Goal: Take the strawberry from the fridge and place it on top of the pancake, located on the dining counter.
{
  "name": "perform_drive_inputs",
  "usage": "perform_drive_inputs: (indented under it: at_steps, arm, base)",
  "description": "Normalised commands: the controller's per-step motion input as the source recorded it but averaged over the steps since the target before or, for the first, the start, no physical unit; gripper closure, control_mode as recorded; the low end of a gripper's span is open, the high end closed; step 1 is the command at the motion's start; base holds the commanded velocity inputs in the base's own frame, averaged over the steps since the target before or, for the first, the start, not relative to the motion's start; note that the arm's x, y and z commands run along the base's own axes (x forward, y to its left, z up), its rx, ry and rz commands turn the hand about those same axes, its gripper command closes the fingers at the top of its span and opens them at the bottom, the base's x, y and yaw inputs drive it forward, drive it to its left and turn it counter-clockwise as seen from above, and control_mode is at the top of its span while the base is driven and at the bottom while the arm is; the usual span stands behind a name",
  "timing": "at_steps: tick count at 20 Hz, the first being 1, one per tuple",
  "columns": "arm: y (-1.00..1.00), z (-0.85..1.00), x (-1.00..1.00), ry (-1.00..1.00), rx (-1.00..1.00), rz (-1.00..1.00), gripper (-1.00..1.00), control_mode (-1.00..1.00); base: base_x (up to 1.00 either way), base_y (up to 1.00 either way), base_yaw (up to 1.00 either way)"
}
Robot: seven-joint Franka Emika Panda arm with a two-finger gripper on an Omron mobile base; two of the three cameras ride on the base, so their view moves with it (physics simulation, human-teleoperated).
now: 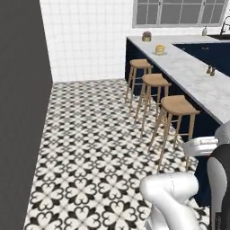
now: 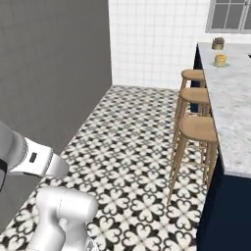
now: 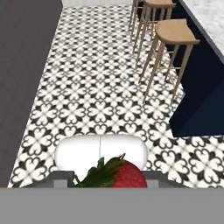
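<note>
Strawberry in gripper — far from counter

Gripper jaws closed on the strawberry, above patterned floor; pancake sits at the dining counter's far end — three stools alongside.

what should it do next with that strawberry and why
Probably drive the base on toward the far end of the dining counter. The strawberry already sits in the gripper, but the pancake is far off on the counter, past the three stools, seemingly well out of the arm's reach.
</note>
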Motion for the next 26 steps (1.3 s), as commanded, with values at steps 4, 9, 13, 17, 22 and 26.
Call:
perform_drive_inputs:
  at_steps: [4,9,13,17,22,26]
  arm:
    - [0.00,0.00,0.00,0.00,0.00,0.00,1.00,1.00]
    - [0.00,0.00,0.00,0.00,0.00,0.00,1.00,1.00]
    - [0.00,0.00,0.00,0.00,0.00,0.00,1.00,1.00]
    - [0.00,0.00,0.00,0.00,0.00,0.00,1.00,1.00]
    - [0.00,0.00,0.00,0.00,0.00,0.00,1.00,1.00]
    - [0.00,0.00,0.00,0.00,0.00,0.00,1.00,1.00]
  base:
    - [0.99,1.00,-0.30]
    - [1.00,1.00,-0.31]
    - [1.00,0.95,-0.33]
    - [1.00,0.39,-0.12]
    - [1.00,0.07,-0.05]
    - [1.00,0.02,-0.05]
